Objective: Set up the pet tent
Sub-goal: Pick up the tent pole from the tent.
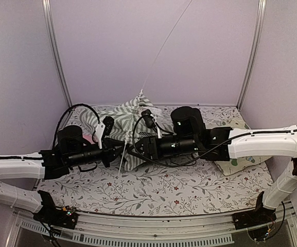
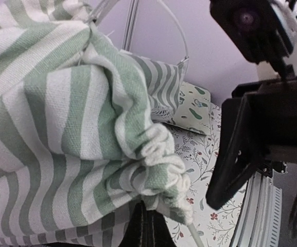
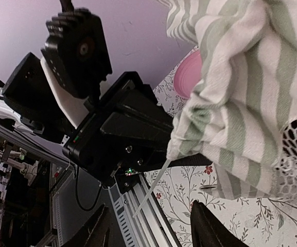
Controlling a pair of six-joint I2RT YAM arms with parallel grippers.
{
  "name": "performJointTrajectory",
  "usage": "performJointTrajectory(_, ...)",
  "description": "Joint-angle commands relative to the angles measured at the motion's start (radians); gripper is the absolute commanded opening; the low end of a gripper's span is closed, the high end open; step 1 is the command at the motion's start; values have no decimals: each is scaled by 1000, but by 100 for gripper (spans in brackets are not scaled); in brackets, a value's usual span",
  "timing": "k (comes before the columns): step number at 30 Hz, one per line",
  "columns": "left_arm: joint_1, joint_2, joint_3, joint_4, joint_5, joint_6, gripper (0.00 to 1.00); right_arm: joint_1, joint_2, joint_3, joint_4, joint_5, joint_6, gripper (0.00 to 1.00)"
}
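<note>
The pet tent (image 1: 130, 116) lies centrally on the cloth (image 1: 163, 190), the mat (image 1: 241, 163) to its right.

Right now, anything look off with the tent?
The pet tent lies collapsed and bunched, not standing. One thin white pole arcs up free toward the back wall; another pole end pokes from its hem.

Both arms are stretched low and nearly level toward the middle, the left arm (image 1: 14, 170) from the left and the right arm (image 1: 261, 141) from the right. The left hand (image 1: 116, 150) and right hand (image 1: 137, 149) are set close together. The right hand's fingers (image 3: 210, 229) are held apart. The left hand's fingers are mostly hidden.
</note>
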Motion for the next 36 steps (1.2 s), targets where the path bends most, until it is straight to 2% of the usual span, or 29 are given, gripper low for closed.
performJointTrajectory(1,13,50,83,76,25,30,0,12,32,10,-16,-43,-5,54)
performJointTrajectory(9,12,148,175,99,48,33,0,-12,65,9,16,-12,32,50)
performJointTrajectory(14,14,180,213,87,25,40,0,-54,34,-54,104,-39,84,30)
performJointTrajectory(17,14,188,221,68,15,50,0,-63,14,-66,104,-46,67,23)
performJointTrajectory(19,13,189,221,62,18,55,0,-75,11,-69,104,-66,58,5)
performJointTrajectory(20,14,189,221,56,12,56,0,-82,14,-65,105,-86,52,0)
performJointTrajectory(23,15,188,225,36,-11,49,0,-94,22,-52,117,-148,30,0)
performJointTrajectory(24,17,184,225,30,-20,42,3,-94,24,-43,119,-162,23,0)
performJointTrajectory(28,15,119,178,41,-53,5,38,-104,29,-20,143,-192,13,0)
performJointTrajectory(29,13,96,156,56,-59,-4,42,-105,32,-14,153,-198,16,0)
performJointTrajectory(32,2,10,75,92,-94,-25,49,-108,32,-12,181,-181,25,0)
performJointTrajectory(36,-31,-99,-25,109,-142,-25,50,-107,30,-18,253,-161,51,0)
